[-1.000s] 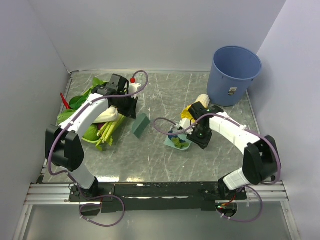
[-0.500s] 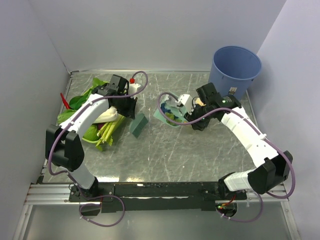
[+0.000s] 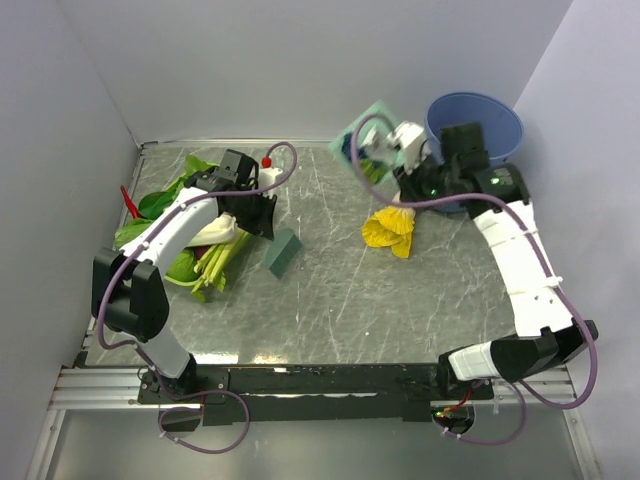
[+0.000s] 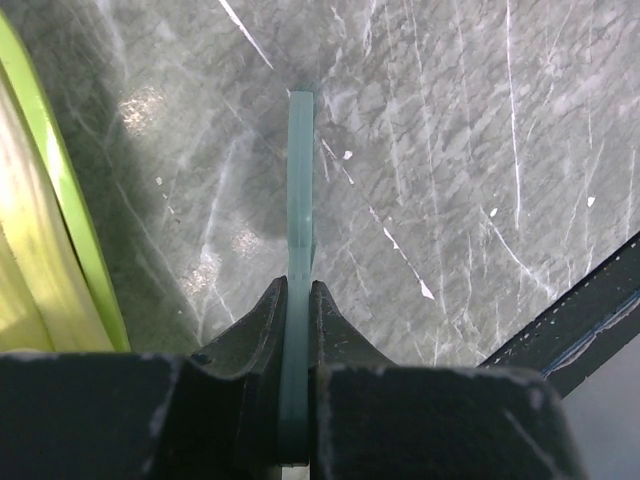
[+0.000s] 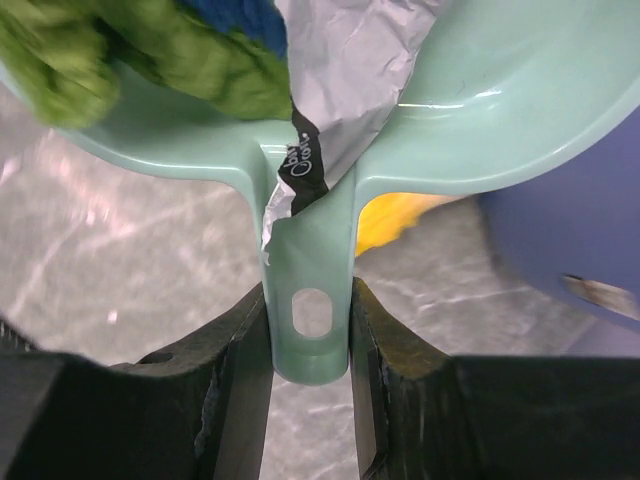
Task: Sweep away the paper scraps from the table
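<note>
My right gripper (image 5: 310, 300) is shut on the handle of a pale green dustpan (image 5: 500, 110). The dustpan (image 3: 365, 132) hangs tilted in the air, just left of the blue bin (image 3: 505, 115). Inside it lie paper scraps: green wads (image 5: 170, 60), a dark blue one (image 5: 235, 20) and a crumpled white piece (image 5: 350, 60). My left gripper (image 4: 297, 290) is shut on the thin handle of a green brush (image 3: 284, 250), whose head hangs above the table (image 3: 350, 300) at centre left. No loose scraps show on the tabletop.
A yellow frilly vegetable (image 3: 390, 228) lies on the table below the dustpan. Leafy green vegetables (image 3: 190, 262) are heaped at the left under my left arm, with a small red-capped item (image 3: 266, 160) behind them. Pale walls enclose the table.
My right arm has lifted the loaded dustpan off the middle of the table and carried it back and up beside the blue bin, uncovering the yellow vegetable. The left arm has stayed put.
</note>
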